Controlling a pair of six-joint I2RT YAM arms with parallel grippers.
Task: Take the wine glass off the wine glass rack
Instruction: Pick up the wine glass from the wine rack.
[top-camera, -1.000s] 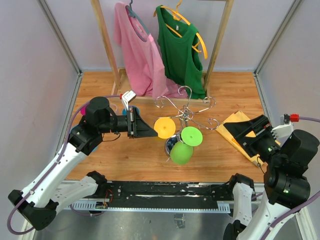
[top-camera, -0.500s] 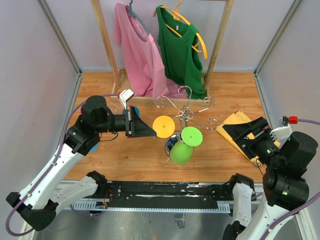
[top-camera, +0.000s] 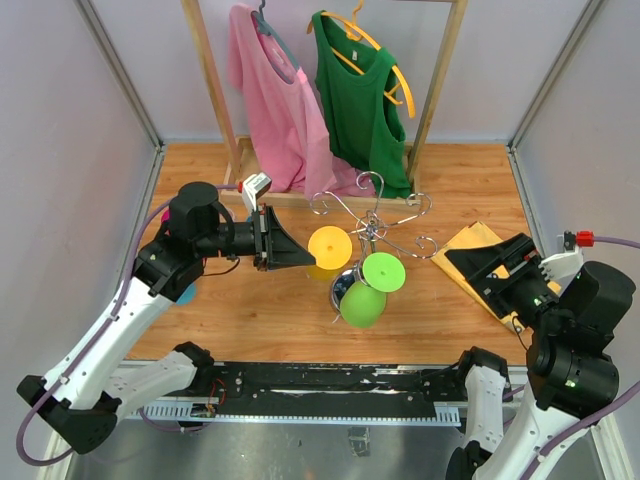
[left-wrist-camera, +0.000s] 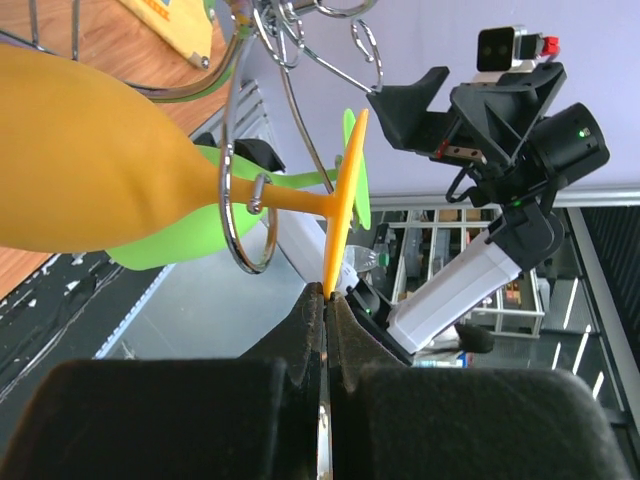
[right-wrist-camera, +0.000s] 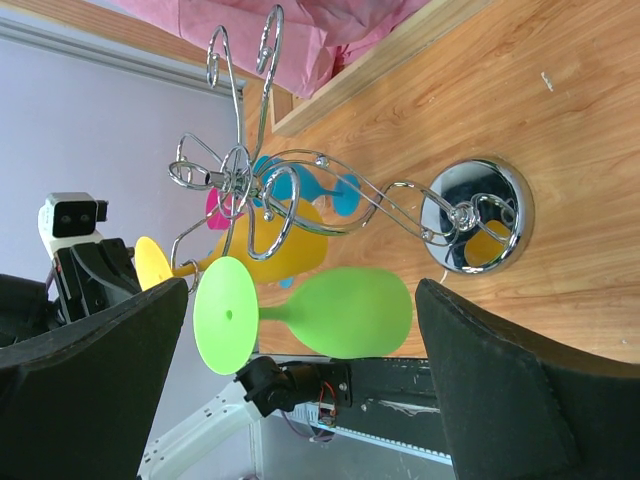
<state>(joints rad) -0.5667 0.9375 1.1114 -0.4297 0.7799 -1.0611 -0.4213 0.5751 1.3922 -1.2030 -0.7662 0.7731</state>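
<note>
yellow glass (top-camera: 329, 245) hanging on the left side of the rack (top-camera: 371, 231), foot up and tilted left, bowl below, stem threaded through a wire loop. not lifted clear of the wire. rack at mid-table (top-camera: 250, 320), round mirror base on the wood, curled arms spreading from the post.

left gripper (top-camera: 310, 261) reaching in from the left, level, fingers (left-wrist-camera: 300, 330) pressed together on the thin rim of the yellow foot; in the left wrist view, rim edge pinched right between the tips.

green glass (top-camera: 362, 305) on the rack's near side, hung the same way, just beside the yellow one, bowls close together.

right gripper (top-camera: 470, 270) at the right, well apart from the rack, jaws spread wide, holding nothing, above a yellow envelope (top-camera: 472, 238) lying flat on the table.

seen from the right wrist: blue glass (right-wrist-camera: 335, 190) and pink glass (right-wrist-camera: 214, 207) beyond the rack, on its left side.

at the far edge, wooden rail (top-camera: 205, 80) with a pink shirt (top-camera: 275, 100) and a green shirt (top-camera: 365, 100) on hangers.
</note>
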